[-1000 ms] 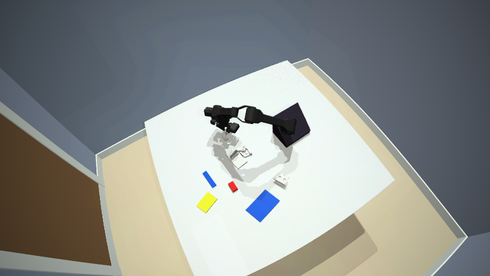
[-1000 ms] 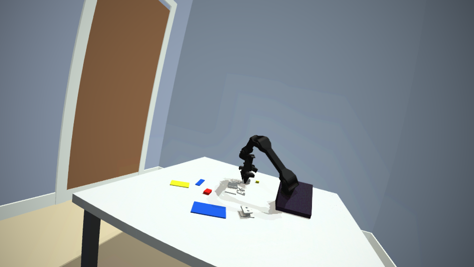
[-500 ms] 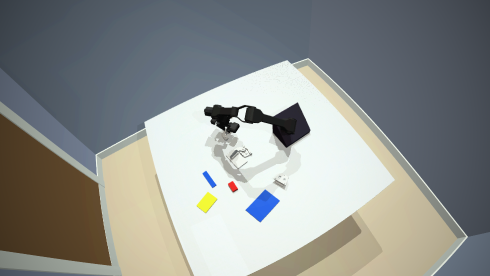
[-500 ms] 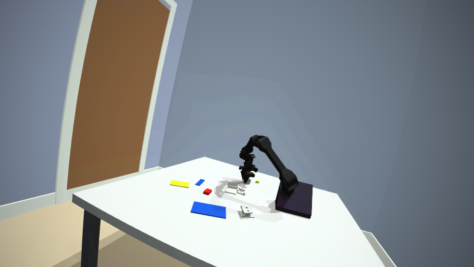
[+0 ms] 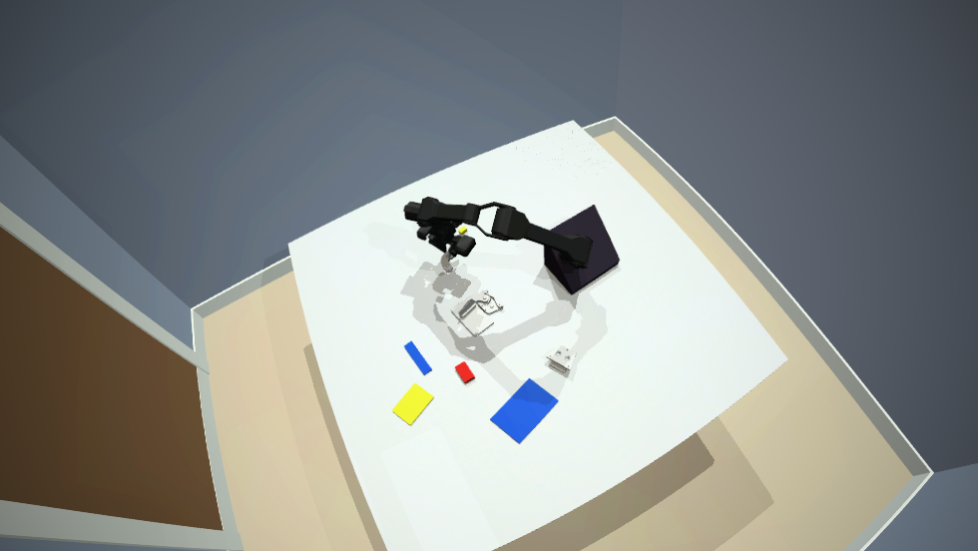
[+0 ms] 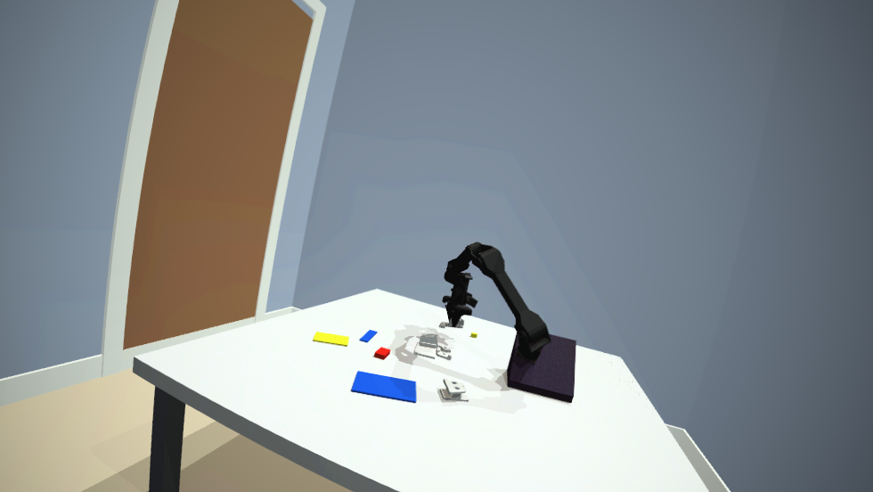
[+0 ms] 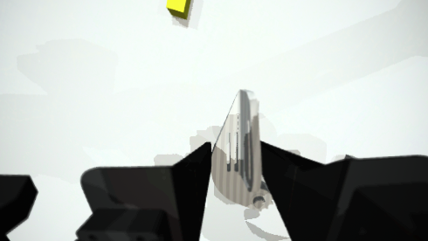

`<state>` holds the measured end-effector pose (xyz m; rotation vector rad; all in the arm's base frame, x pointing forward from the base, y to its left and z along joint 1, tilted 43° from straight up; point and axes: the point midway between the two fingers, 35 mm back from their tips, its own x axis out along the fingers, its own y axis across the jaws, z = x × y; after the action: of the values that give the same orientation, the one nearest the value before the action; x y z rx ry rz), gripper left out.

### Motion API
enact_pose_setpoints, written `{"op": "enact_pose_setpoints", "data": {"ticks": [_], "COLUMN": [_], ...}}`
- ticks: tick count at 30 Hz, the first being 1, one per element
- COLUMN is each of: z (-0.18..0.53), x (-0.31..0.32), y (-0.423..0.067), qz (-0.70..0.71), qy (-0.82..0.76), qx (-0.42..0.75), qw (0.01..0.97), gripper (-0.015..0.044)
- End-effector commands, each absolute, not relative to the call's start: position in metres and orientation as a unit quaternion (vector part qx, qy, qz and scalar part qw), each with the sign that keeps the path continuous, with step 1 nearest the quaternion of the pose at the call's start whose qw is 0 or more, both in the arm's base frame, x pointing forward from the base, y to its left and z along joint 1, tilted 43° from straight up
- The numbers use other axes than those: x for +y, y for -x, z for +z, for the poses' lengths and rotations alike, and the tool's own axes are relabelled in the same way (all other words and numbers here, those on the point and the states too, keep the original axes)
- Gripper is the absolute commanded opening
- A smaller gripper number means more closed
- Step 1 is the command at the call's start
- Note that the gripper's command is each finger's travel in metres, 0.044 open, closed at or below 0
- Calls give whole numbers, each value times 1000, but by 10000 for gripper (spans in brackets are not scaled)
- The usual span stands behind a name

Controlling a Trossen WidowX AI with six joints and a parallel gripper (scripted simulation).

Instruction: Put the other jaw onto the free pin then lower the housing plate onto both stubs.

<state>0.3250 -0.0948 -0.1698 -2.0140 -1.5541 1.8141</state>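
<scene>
One ribbed grey part [image 5: 447, 263] [image 6: 444, 324] [image 7: 233, 181] hung above the white desk [image 5: 657, 328] [image 6: 262, 390] [image 7: 109, 131].
The black arm's [image 5: 506, 222] [image 6: 508, 291] jaws were pinched on it, upright, with a small yellow block [image 5: 462, 231] [image 6: 474, 334] [image 7: 178, 6] nearby.

Taking the clock from the top view, twelve at its upper edge: the fingers [image 5: 448, 252] [image 6: 452, 323] are closed on a thin grey toothed part [image 5: 446, 262] [image 6: 444, 324] [image 7: 233, 175], hanging over the white worktop [image 5: 650, 355] [image 6: 262, 390] [image 7: 109, 109], and there's air beneath it! Towards five o'clock, the low grey assembly with its upright pieces [image 5: 467, 309] [image 6: 428, 340] blocks a low pass. Just beside the fingers at one, a small yellow block [image 5: 463, 231] [image 6: 474, 334] [image 7: 178, 6]; a higher pass clears it. Out at three, the thick dark base slab [image 5: 606, 255] [image 6: 558, 381] bars the way, the black arm [image 5: 540, 233] [image 6: 509, 293] bridging overhead. Between assembly and red block [image 5: 464, 372] [image 6: 382, 353], at six, a lane opens!
</scene>
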Motion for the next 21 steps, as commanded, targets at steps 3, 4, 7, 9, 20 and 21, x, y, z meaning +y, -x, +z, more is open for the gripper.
{"op": "enact_pose_setpoints", "data": {"ticks": [3,4,7,9,20,21], "z": [-149,-147,-146,-146,-144,-143], "x": [-112,-114,-115,-115,-114,-113], "y": [-331,-331,-332,-332,-331,-331], "qz": [578,578,578,578,570,564], "qy": [649,649,649,649,649,649], "qx": [-495,-495,-495,-495,-504,-510], "qw": [1,1,1,1,-9,-16], "gripper": [134,134,134,134,134,134]}}
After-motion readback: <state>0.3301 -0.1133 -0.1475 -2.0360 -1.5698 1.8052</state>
